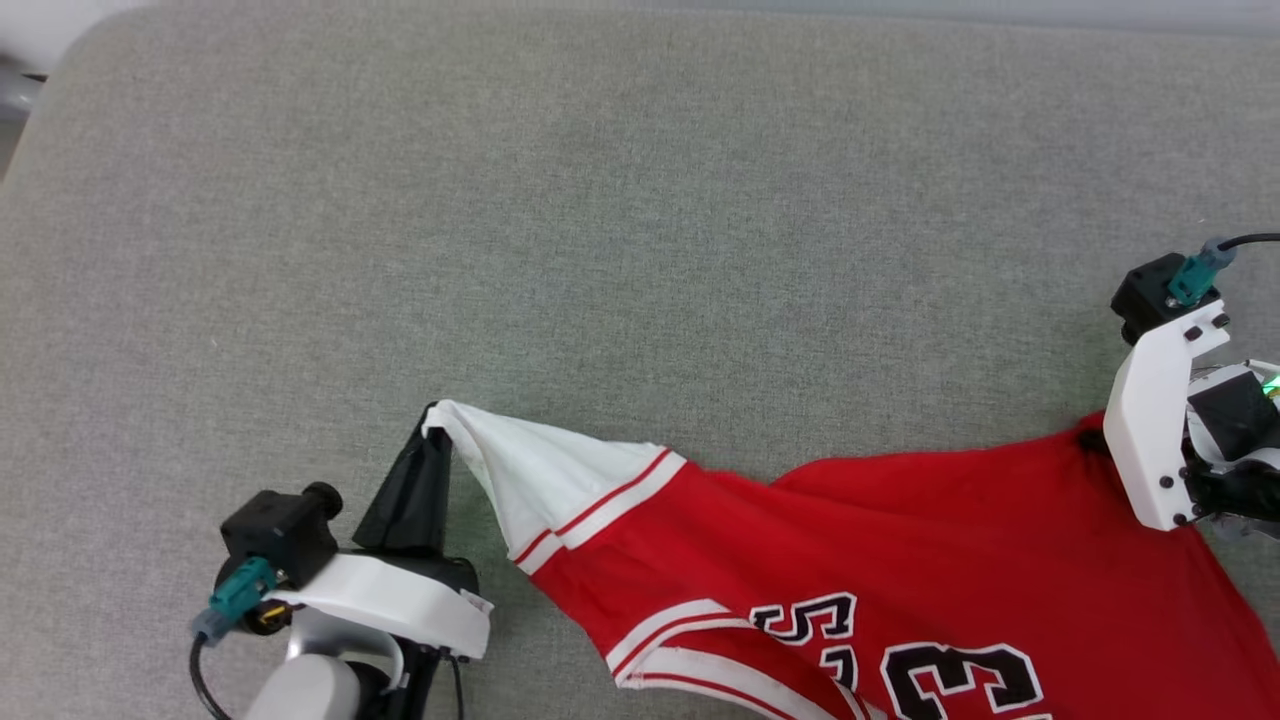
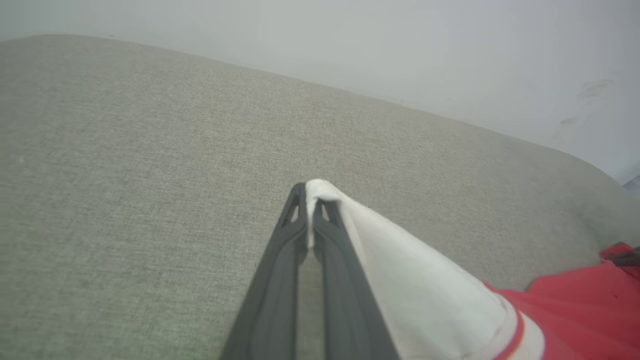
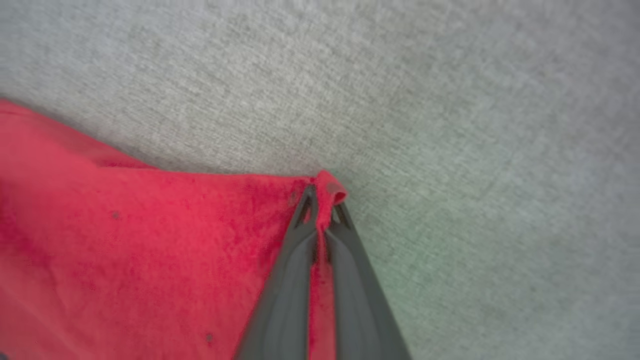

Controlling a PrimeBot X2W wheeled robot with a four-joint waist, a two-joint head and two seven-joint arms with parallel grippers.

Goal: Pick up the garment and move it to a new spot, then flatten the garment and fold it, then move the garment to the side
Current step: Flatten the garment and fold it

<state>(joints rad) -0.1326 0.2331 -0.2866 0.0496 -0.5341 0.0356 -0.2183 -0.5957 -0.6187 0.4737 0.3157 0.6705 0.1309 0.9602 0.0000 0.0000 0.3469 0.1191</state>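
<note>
Spanning left pincer (image 2: 309, 197) — right pincer (image 3: 320, 199): garment (image 1: 900, 540) clamped.

Left gripper (image 2: 309, 196), right gripper (image 3: 322, 197): both closed

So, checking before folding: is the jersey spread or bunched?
Spread, not folded: the garment stretches between the left gripper on its white sleeve and the right gripper on a red corner.

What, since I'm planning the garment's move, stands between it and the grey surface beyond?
Nothing visible does. The left gripper pinches the white sleeve of the garment, the right gripper its red edge, and the grey cushion beyond lies bare.
</note>
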